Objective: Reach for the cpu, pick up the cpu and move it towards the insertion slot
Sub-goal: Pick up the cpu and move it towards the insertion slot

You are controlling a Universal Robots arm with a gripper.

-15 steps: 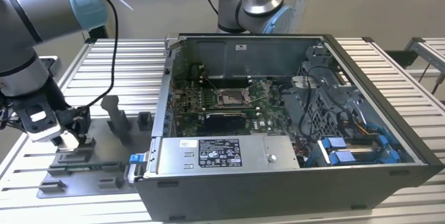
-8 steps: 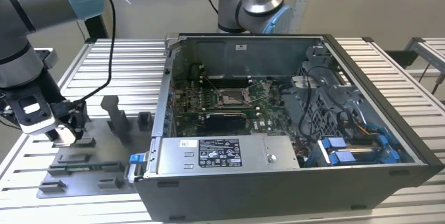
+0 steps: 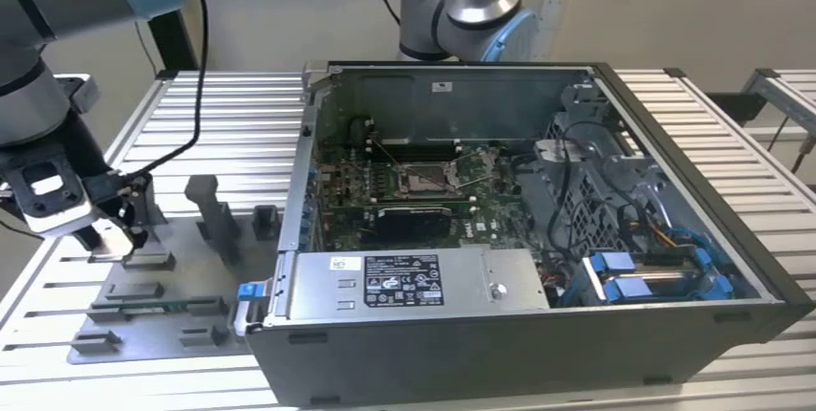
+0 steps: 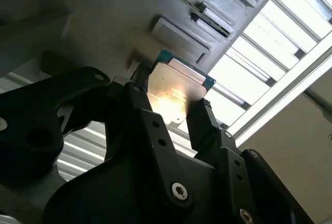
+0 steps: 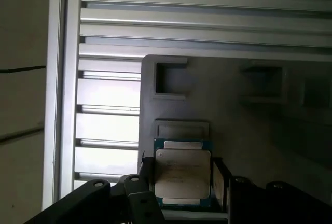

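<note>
In the exterior view, your black gripper (image 3: 115,237) hangs over the grey plastic fixture plate (image 3: 179,272) at the exterior view's left, on the ribbed aluminium table (image 3: 229,124). The insertion slot (image 3: 427,178), a silver-framed square socket, sits inside the open black computer case (image 3: 510,344), well apart from the gripper.

In the second wrist view, the two black fingers (image 4: 205,123) are clenched on the cpu (image 4: 176,86), a thin square chip with a pale silver face, gripping its opposite edges.

In the first wrist view, you see the chip between the fingers, just beside a shallow fixture pocket (image 5: 181,129).
</note>
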